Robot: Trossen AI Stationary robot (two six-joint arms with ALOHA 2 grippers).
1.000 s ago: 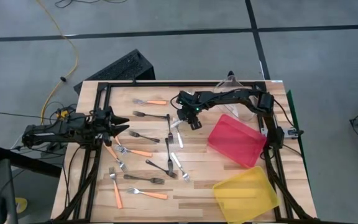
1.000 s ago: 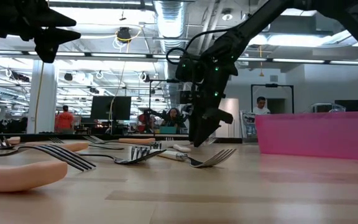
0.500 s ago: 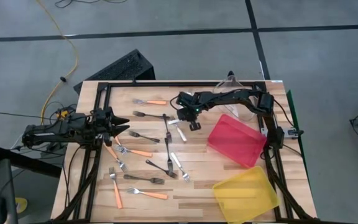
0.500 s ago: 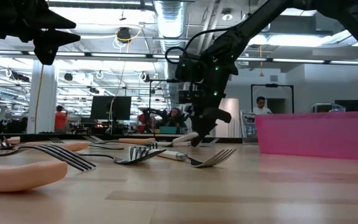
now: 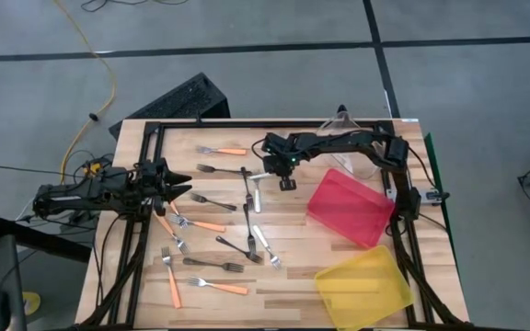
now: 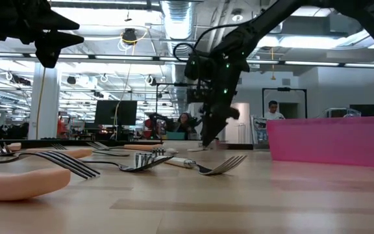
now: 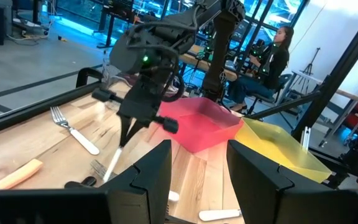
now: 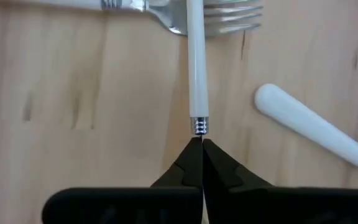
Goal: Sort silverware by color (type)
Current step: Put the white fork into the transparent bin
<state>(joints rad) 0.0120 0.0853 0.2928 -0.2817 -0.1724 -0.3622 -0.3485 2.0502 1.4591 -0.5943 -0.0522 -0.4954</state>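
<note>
**Two arms, one white-handled fork pinched**

Left end effector [image 5: 180, 183] hovers over the desk's [image 5: 293, 285] left edge, fingers spread, holding nothing. Scattered forks [image 5: 212, 225] lie mid-desk, orange, black and pale. At centre, the right end effector [image 8: 202, 145] has its fingers pressed together on the metal neck of a white-handled fork [image 8: 196, 68]. Right of that sit the red bin [image 5: 350, 208] and the yellow bin [image 5: 364, 287].

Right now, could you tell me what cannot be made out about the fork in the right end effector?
- Right wrist view: the white-handled fork's head, hidden inside the shut right end effector.
- High view: exactly where it is gripped, too small to tell.
</note>
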